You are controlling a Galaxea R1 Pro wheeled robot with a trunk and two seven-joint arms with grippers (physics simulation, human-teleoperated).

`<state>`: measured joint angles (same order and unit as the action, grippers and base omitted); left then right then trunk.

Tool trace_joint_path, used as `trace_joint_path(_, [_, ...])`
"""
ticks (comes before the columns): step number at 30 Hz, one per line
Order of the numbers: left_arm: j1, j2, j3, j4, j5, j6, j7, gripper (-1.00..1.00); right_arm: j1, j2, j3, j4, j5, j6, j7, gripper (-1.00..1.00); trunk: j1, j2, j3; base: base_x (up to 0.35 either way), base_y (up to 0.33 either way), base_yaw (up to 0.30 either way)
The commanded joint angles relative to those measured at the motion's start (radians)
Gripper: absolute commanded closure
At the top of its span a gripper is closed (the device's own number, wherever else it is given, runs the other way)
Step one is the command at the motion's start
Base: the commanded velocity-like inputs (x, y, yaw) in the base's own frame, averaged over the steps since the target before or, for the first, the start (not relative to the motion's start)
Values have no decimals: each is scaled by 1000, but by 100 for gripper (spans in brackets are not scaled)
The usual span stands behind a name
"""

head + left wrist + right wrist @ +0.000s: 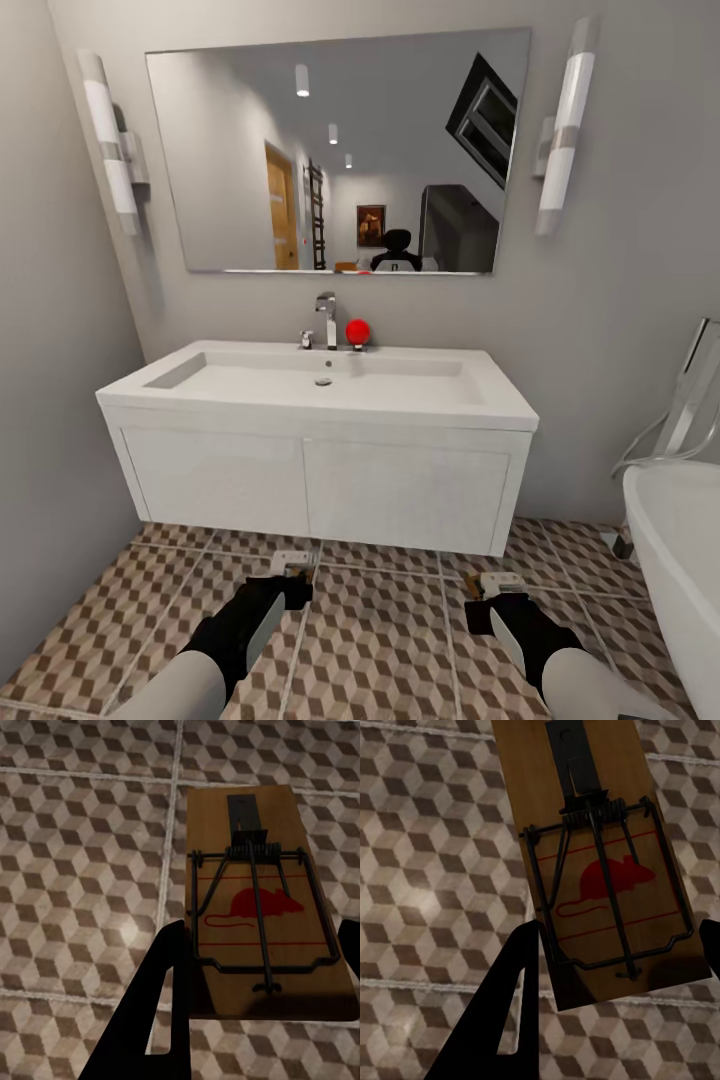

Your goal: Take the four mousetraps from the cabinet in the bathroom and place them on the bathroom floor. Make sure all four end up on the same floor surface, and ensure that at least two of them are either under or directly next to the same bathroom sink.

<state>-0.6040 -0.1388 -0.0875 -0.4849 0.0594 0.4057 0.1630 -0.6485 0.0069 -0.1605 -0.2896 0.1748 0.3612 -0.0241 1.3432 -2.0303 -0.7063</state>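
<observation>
The white sink [250, 380] on its two-door vanity [400, 495] hangs on the wall ahead, above the cube-patterned bathroom floor [380, 650]. My left gripper [290, 582] is low over the tiles in front of the vanity, shut on a mousetrap [294, 561]. In the left wrist view that brown board [217, 817], with wire parts and a red mouse mark, sits between the black fingers [169, 975]. My right gripper [492, 602] is shut on a second mousetrap [497, 582], seen close in the right wrist view [529, 772]. The cabinet is in view.
A white bathtub [685, 560] with a chrome fitting stands at the right edge. A grey wall [50, 400] closes the left side. A chrome faucet [327, 320] and a red ball [357, 332] sit on the sink's back rim, under a mirror [340, 150].
</observation>
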Motion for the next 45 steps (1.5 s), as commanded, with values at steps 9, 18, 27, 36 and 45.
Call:
trace_joint_path(9, [0,-1,-8,-4,5,5,9,100,0,0,-5,-2,8,6,0,100,23,-43,-20,0,0,0])
trace_joint_path(18, [0,-2,-8,0,9,5,8,100,0,0,-3,-2,13,3,11,100,57,-106,-48,0,0,0])
trace_joint_path(27, [0,-2,-8,0,10,5,8,100,0,8,-3,-2,11,14,1,100,92,-169,-76,0,0,-139])
trace_joint_path(36, [0,-1,-8,0,10,5,7,100,0,8,-2,-1,11,13,0,100,126,-232,-105,0,0,-180])
trace_joint_path(45, [0,-1,-6,3,10,5,10,100,0,7,-5,-2,9,2,-4,100,161,-295,-133,0,0,-18])
